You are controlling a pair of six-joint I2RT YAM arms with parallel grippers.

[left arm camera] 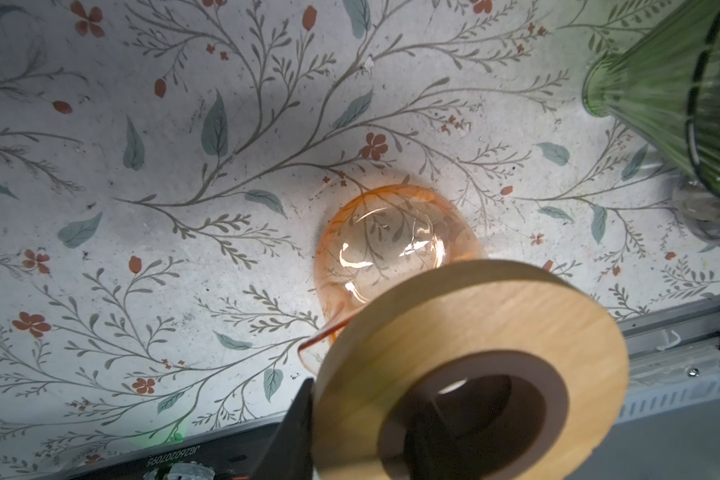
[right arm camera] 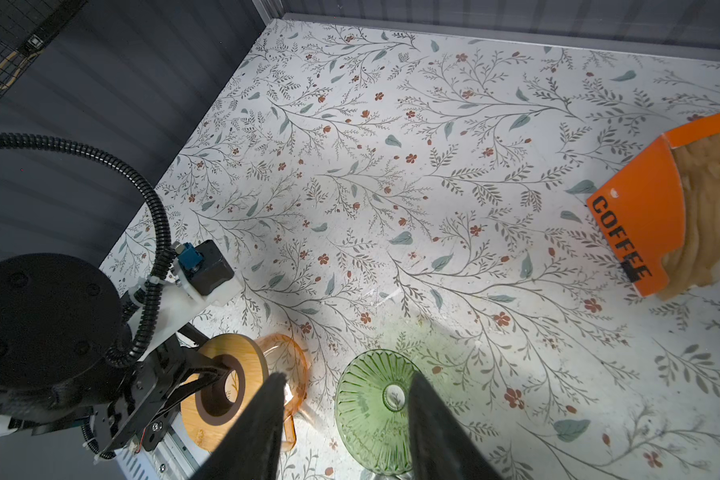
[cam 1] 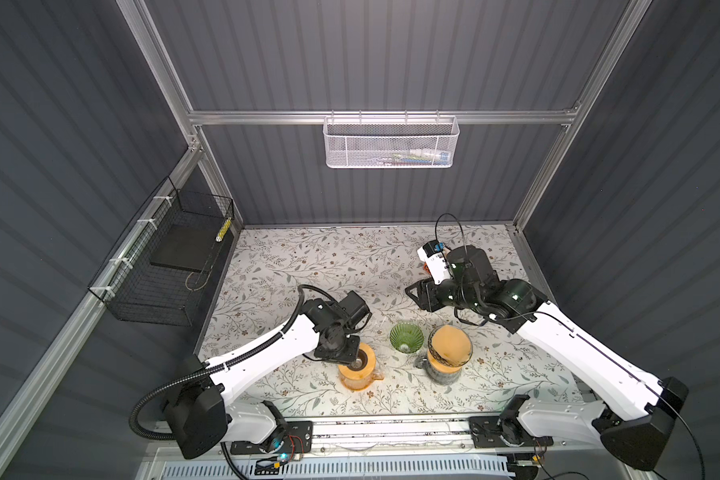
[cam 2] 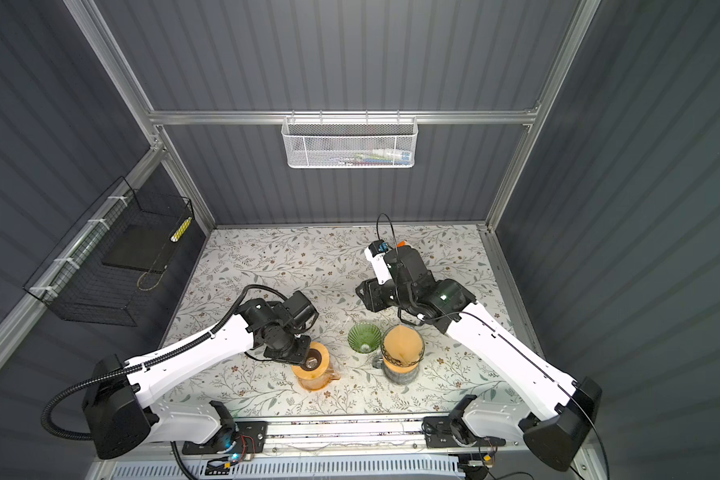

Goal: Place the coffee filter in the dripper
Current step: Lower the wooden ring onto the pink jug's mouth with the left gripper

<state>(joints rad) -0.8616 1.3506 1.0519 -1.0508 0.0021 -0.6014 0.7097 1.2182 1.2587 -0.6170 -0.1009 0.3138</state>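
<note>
The green ribbed glass dripper (cam 1: pixel 406 336) (cam 2: pixel 364 337) (right arm camera: pixel 375 409) stands upright near the table's front, and nothing lies in it. My right gripper (right arm camera: pixel 348 380) (cam 1: pixel 414 293) hangs open above it, its fingers apart and holding nothing. Tan coffee filters (right arm camera: pixel 707 208) stand stacked in an orange holder (right arm camera: pixel 641 208) marked COFFEE, behind the right arm. My left gripper (left arm camera: pixel 366 415) (cam 1: pixel 352 361) is shut on a wooden ring (left arm camera: pixel 470 332) (right arm camera: pixel 225 361), one finger in its hole and one outside. The ring is held tilted over an orange glass carafe (cam 1: pixel 356 376) (left arm camera: pixel 387 237).
Right of the dripper stands a dark-rimmed glass vessel (cam 1: pixel 449 365) filled by a tan paper cone (cam 1: pixel 449 345) (cam 2: pixel 402 345). A black wire basket (cam 1: pixel 163 266) hangs on the left wall and a white mesh basket (cam 1: pixel 389 143) on the back wall. The floral table (cam 1: pixel 308 257) ends in a metal rail at the front.
</note>
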